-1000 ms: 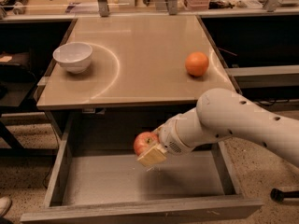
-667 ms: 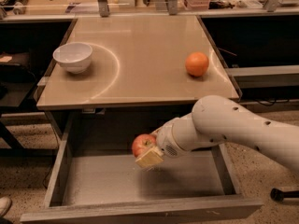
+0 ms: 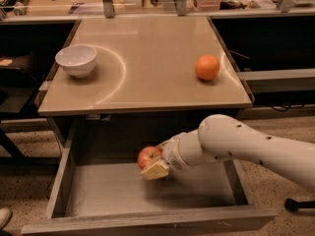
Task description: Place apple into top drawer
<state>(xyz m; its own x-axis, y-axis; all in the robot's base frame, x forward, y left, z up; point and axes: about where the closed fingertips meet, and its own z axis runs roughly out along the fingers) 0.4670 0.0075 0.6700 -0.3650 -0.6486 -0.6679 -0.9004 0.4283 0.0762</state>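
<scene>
The top drawer (image 3: pixel 147 221) is pulled open below the tabletop, its grey bottom bare. My gripper (image 3: pixel 153 164) reaches in from the right on a white arm and is shut on the red apple (image 3: pixel 148 156), holding it above the drawer's bottom near the middle, slightly toward the back. A pale finger pad (image 3: pixel 155 170) shows under the apple.
On the beige tabletop (image 3: pixel 147 58) stand a white bowl (image 3: pixel 76 59) at the left and an orange fruit (image 3: pixel 207 67) at the right. Dark shelving flanks the table on both sides. A shoe tip (image 3: pixel 4 216) shows at the lower left.
The arm has moved slightly left and lower into the drawer, carrying the apple with it. The bowl and orange have not moved.
</scene>
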